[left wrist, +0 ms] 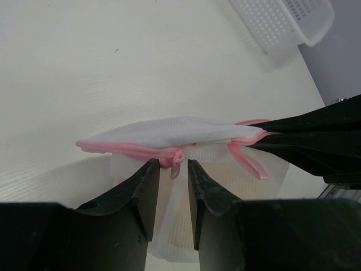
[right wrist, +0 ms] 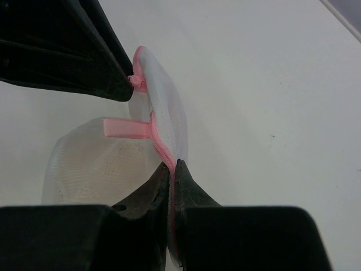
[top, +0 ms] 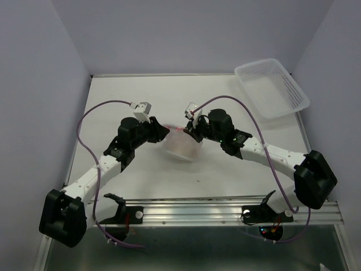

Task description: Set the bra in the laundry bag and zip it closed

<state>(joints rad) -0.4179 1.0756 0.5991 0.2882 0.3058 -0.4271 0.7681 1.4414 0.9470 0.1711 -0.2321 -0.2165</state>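
pale walls [top: 45, 68], white table [top: 141, 96] | white slotted basket [top: 294, 87] at far right corner | laundry bag [top: 181, 148] mid-table between both arms | bra [right wrist: 93, 164] inside it, peach through the mesh | right gripper [right wrist: 172, 166] clamped on bag's pink rim [right wrist: 161, 148] | left gripper [left wrist: 172, 162] partly open, zipper pull [left wrist: 176, 157] at its tips, not pinched

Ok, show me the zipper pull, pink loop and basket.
zipper pull [left wrist: 176, 158], left wrist view, pink tab
pink loop [right wrist: 125, 128], right wrist view, mid-strap
basket [top: 293, 87], top external view, right wall
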